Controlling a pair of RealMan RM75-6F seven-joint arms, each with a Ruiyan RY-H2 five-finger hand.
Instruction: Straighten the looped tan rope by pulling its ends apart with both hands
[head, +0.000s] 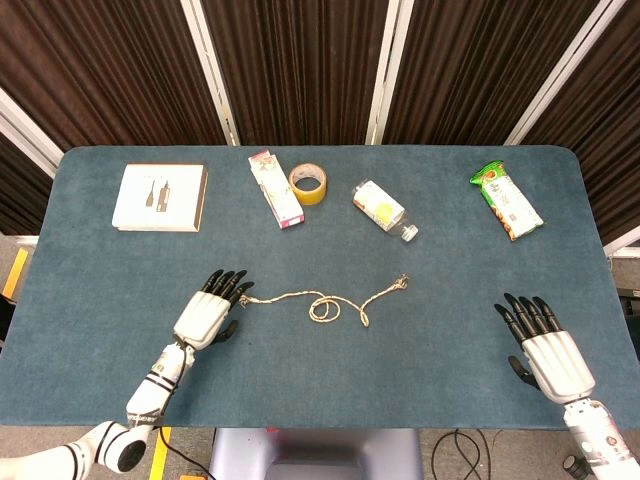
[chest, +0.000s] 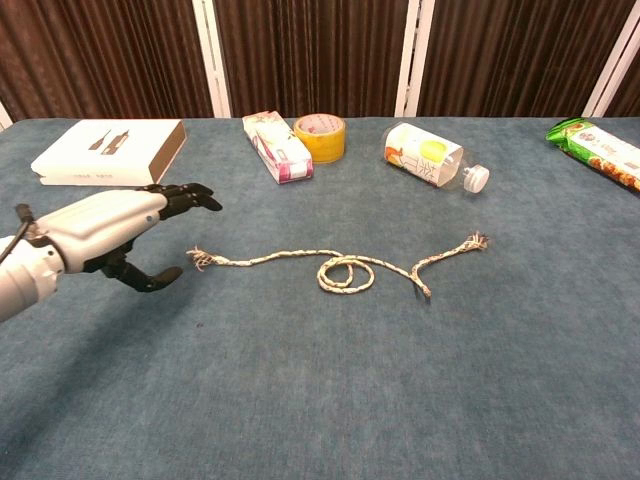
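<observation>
The tan rope (head: 322, 303) (chest: 340, 268) lies on the blue table with a small loop in its middle and frayed ends at left and right. My left hand (head: 208, 315) (chest: 115, 228) hovers just left of the rope's left end (head: 241, 296) (chest: 201, 259), fingers spread and holding nothing. My right hand (head: 542, 345) is open near the table's front right, far from the rope's right end (head: 402, 283) (chest: 472, 241). The chest view does not show the right hand.
Along the back stand a white box (head: 160, 197), a pink carton (head: 275, 188), a yellow tape roll (head: 309, 183), a plastic bottle on its side (head: 383, 209) and a green snack pack (head: 506, 200).
</observation>
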